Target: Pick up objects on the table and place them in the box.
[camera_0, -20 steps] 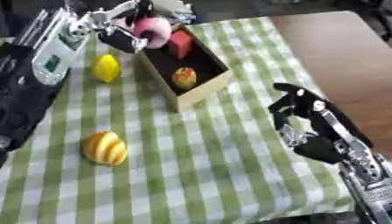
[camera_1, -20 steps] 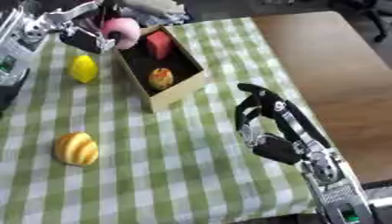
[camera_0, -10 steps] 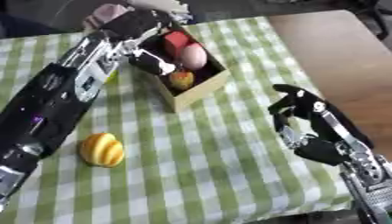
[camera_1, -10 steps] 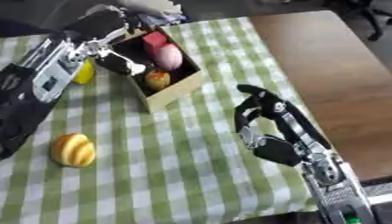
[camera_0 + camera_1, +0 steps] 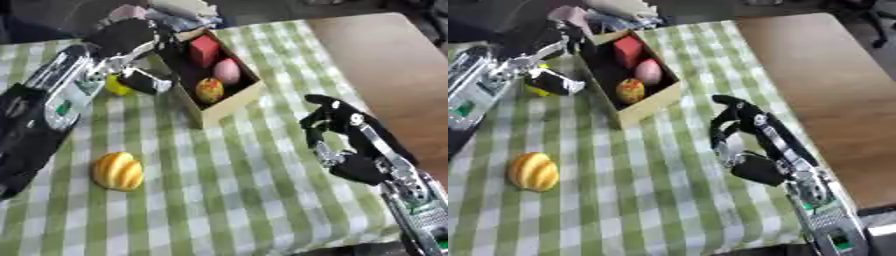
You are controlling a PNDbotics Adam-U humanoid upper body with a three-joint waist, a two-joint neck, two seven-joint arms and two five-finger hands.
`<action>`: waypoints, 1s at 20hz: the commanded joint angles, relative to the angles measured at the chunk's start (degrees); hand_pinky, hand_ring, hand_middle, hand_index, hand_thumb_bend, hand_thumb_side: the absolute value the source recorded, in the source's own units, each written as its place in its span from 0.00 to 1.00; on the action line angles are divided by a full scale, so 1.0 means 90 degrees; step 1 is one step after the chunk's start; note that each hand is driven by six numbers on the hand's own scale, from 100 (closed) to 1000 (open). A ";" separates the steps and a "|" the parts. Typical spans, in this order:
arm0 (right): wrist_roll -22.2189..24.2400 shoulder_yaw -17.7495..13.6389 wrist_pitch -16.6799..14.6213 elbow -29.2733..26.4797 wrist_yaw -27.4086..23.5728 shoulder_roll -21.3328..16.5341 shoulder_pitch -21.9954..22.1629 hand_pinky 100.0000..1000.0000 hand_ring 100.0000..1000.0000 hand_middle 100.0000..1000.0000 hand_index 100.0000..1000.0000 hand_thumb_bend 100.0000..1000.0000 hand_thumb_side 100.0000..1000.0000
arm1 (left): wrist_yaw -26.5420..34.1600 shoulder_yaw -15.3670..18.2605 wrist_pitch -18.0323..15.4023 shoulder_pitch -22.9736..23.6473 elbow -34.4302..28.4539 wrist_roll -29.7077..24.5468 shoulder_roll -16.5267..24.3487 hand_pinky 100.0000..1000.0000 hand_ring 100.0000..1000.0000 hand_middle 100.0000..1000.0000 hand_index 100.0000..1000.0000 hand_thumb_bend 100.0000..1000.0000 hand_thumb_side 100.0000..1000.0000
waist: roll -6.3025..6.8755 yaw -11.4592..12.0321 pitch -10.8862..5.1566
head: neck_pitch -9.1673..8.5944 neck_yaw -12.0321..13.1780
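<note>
Your left hand hangs empty, fingers relaxed, beside the open cardboard box. Target the small yellow lemon-shaped fruit just beneath; close around it squarely before lifting.

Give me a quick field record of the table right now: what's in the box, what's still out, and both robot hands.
box: open, on checked cloth
in box: red block; pink egg shape; red-yellow fruit
still out: golden bread roll; small yellow object, partly hidden by the left hand
left robot hand: beside box's left wall, holding nothing visible
right robot hand: idle, fingers curled, empty
</note>
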 commanded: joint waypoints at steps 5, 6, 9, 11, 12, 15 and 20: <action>0.0007 -0.0059 -0.0005 -0.0075 0.0071 -0.0189 -0.0097 0.54 0.70 0.53 0.90 0.00 0.35 | 0.0218 -0.0238 -0.0551 0.0810 -0.1110 -0.0636 0.1241 0.68 0.59 0.63 0.76 0.40 0.25 | 0.0096 0.0180 -0.0019 | -0.0096 -0.0178; 0.0021 -0.0051 -0.0007 -0.0074 0.0073 -0.0189 -0.0100 0.54 0.70 0.53 0.90 0.00 0.35 | 0.0212 -0.0238 -0.0556 0.0953 -0.1204 -0.0724 0.1385 0.68 0.59 0.64 0.77 0.34 0.30 | 0.0094 0.0199 -0.0010 | -0.0098 -0.0183; 0.0053 -0.0040 -0.0007 -0.0071 0.0079 -0.0177 -0.0114 0.54 0.70 0.53 0.90 0.00 0.35 | 0.0375 -0.0135 -0.0519 0.1383 -0.1510 -0.0989 0.1756 0.70 0.62 0.67 0.79 0.36 0.35 | 0.0078 0.0213 0.0010 | -0.0107 -0.0192; 0.0064 -0.0037 -0.0005 -0.0068 0.0087 -0.0173 -0.0120 0.54 0.70 0.53 0.90 0.00 0.35 | 0.0435 -0.0055 -0.0477 0.1668 -0.1672 -0.1164 0.1864 0.70 0.64 0.69 0.80 0.39 0.37 | 0.0072 0.0212 0.0013 | -0.0098 -0.0173; 0.0069 -0.0035 -0.0006 -0.0067 0.0088 -0.0167 -0.0121 0.54 0.70 0.53 0.90 0.00 0.35 | 0.0425 -0.0003 -0.0451 0.1809 -0.1744 -0.1251 0.1887 0.71 0.64 0.70 0.80 0.41 0.37 | 0.0069 0.0207 0.0012 | -0.0092 -0.0162; 0.0089 -0.0016 -0.0010 -0.0063 0.0086 -0.0151 -0.0123 0.54 0.70 0.53 0.90 0.00 0.34 | 0.0261 0.0165 -0.0369 0.2238 -0.1938 -0.1515 0.1882 0.71 0.65 0.71 0.81 0.43 0.37 | 0.0060 0.0175 0.0007 | -0.0081 -0.0117; 0.0107 -0.0006 -0.0014 -0.0057 0.0082 -0.0134 -0.0126 0.54 0.70 0.53 0.90 0.00 0.35 | -0.0084 0.0412 -0.0199 0.2451 -0.2301 -0.1962 0.1765 0.62 0.50 0.53 0.66 0.40 0.07 | 0.0056 0.0139 -0.0004 | -0.0062 -0.0096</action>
